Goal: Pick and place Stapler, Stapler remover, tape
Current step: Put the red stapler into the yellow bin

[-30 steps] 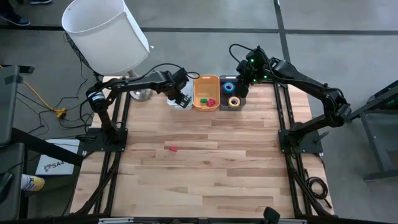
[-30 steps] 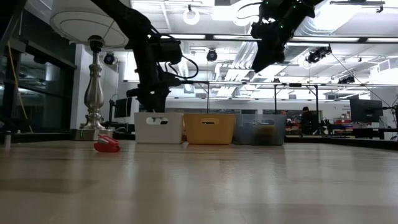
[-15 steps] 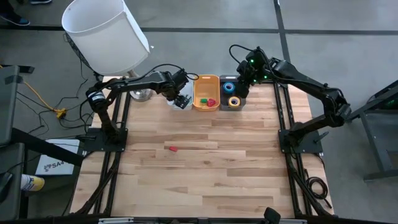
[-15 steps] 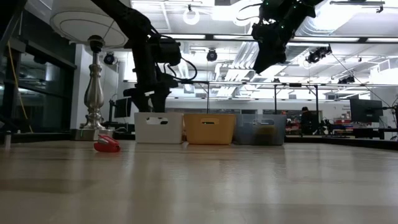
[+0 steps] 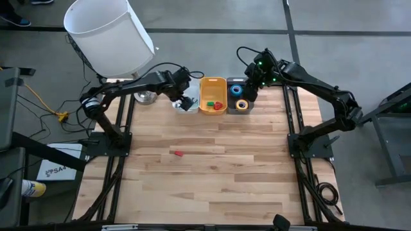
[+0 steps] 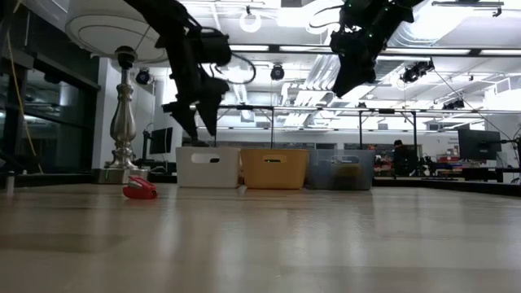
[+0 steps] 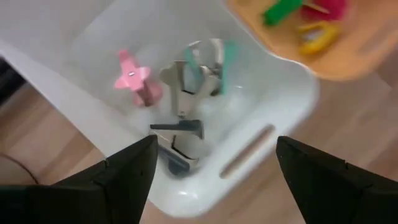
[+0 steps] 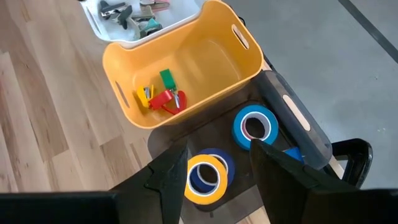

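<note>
Bright, even light overhead, blur at the left wrist

From above the wooden surface point(image 5: 212, 173) is evenly lit with soft, faint shadows; down low, ceiling lights point(image 6: 252, 18) flare white and the arms turn to black silhouettes, with the near boards soft and shiny. The left wrist view is smeared, its white bin point(image 7: 273, 118) washed out and the yellow bin point(image 8: 205, 56) blurred.

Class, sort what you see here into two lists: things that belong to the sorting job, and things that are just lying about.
Job:
- staple removers in the white bin
- staplers in the yellow bin
- tape rolls in the grey bin
- red stapler on the table
- left hand, right hand, both open

Lying about:
- lamp
- yellow cable
</note>
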`<action>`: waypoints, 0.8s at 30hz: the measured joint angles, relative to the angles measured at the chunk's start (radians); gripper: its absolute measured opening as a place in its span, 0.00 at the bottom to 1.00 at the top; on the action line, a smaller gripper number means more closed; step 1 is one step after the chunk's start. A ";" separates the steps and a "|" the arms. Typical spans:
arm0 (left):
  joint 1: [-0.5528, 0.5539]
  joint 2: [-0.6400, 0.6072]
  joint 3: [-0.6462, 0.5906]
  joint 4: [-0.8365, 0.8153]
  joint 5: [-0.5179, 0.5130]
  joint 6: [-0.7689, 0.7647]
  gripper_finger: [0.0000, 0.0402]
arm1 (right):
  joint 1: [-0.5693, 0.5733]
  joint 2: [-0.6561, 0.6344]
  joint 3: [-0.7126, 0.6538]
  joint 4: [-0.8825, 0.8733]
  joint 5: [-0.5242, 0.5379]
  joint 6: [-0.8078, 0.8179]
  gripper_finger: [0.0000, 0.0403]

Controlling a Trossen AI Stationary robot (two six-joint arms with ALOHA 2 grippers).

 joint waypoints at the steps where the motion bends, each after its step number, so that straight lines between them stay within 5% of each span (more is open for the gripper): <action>1: -0.007 -0.014 0.000 -0.007 0.009 0.027 0.81 | 0.000 0.000 0.000 -0.001 0.000 0.000 0.41; 13: -0.224 -0.068 0.000 -0.217 0.128 0.443 0.81 | 0.000 0.000 0.000 -0.012 0.000 -0.026 0.41; 24: -0.491 -0.068 0.000 -0.269 0.066 0.678 0.81 | 0.000 0.000 0.000 -0.015 -0.001 -0.045 0.41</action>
